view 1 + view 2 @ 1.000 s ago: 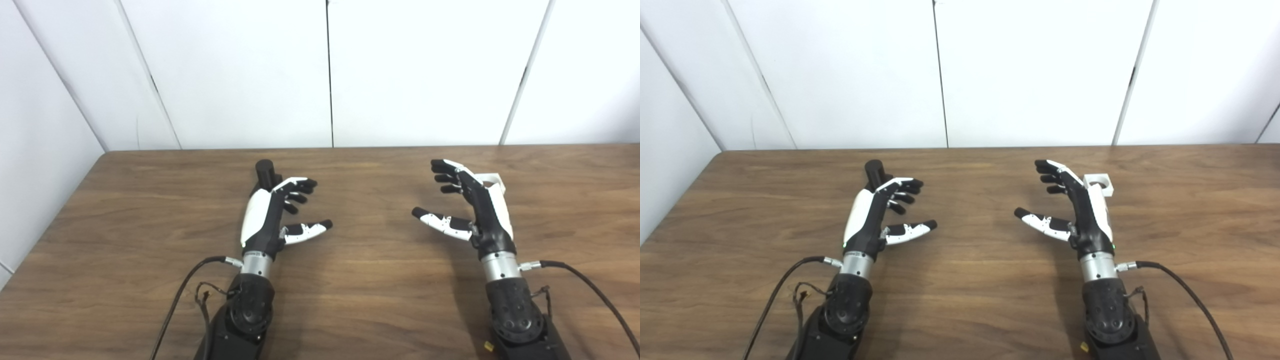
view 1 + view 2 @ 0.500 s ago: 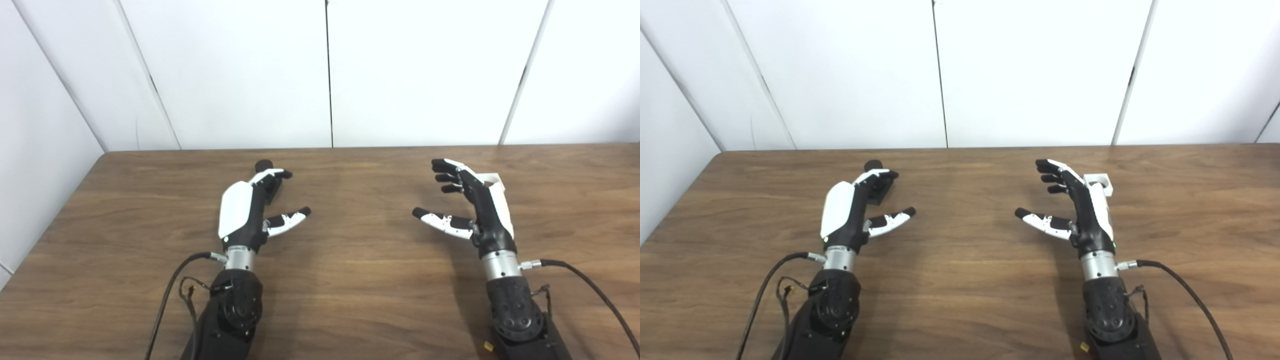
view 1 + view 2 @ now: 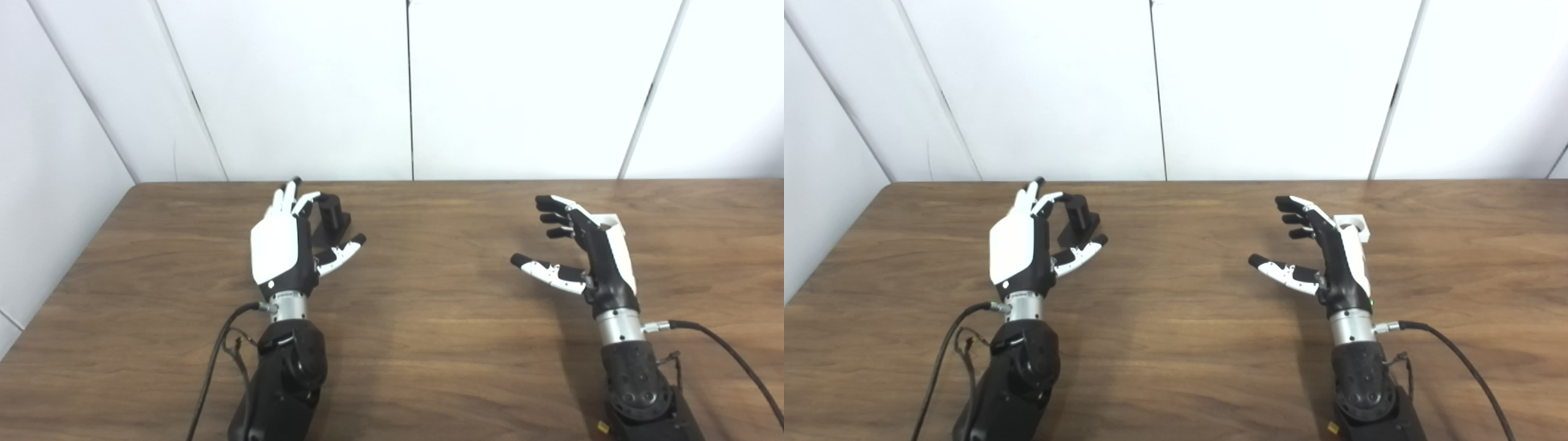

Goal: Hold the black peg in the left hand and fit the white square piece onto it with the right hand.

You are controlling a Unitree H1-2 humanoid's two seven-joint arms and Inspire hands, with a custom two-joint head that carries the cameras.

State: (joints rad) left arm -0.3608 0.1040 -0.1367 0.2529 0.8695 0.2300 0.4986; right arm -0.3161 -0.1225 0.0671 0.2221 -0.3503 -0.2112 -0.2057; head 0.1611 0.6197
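While unheld, black peg (image 3: 1078, 211) beside open left hand (image 3: 1020, 251); right hand (image 3: 1329, 257) open.

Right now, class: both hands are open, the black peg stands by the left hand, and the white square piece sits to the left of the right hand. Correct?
One detail is wrong. In the right eye view the white square piece sits on the right side of the right hand, not its left. Both hands are open, and the black peg stands by the left hand.

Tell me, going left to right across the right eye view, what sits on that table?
Left hand → black peg → right hand → white square piece, partly hidden behind that hand.
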